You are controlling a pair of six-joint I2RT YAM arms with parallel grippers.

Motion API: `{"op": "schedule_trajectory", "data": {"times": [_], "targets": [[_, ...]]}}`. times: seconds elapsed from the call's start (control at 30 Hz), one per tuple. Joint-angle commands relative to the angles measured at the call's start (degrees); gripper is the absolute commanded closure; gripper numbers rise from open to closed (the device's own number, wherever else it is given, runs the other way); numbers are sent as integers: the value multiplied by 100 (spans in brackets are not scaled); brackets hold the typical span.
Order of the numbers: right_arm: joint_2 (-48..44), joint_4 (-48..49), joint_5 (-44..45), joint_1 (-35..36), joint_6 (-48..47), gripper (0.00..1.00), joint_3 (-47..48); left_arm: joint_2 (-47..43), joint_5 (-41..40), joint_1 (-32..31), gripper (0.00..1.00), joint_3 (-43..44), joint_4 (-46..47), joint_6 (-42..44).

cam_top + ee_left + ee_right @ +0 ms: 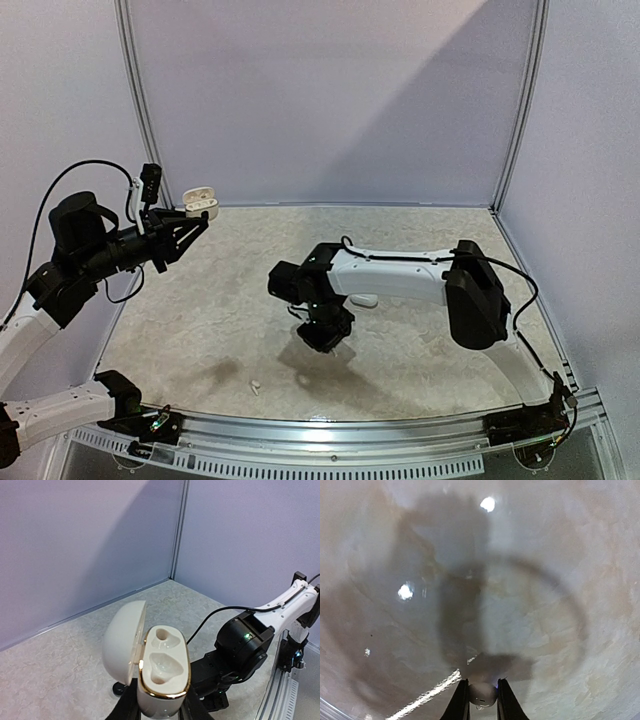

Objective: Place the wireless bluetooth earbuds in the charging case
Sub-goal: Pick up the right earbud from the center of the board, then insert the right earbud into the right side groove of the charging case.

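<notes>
The right hand (483, 687) is closed narrowly on a small white bud (482, 695) and hangs just above the table (200, 330), near its middle. The left hand (192, 224) grips the white case (162, 675) by its base and holds it raised at the left. The lid (125, 647) is swung open and both wells (162, 662) are empty. Another white bud (254, 385) lies on the table towards the near edge.

The step in hand looks like the pick-up, with the bud apparently secured. Next comes the carry: the right hand must bring the bud across to the case, turn it to match a well and press it in squarely. The left hand must keep the case steady and open towards it.
</notes>
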Motion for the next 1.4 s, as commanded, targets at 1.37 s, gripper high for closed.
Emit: {"op": "schedule_trajectory", "data": {"times": [1.37], "targets": [[-2712, 6617, -1076, 461, -2892, 100, -347, -110, 721, -228, 100, 50, 756, 679]]}}
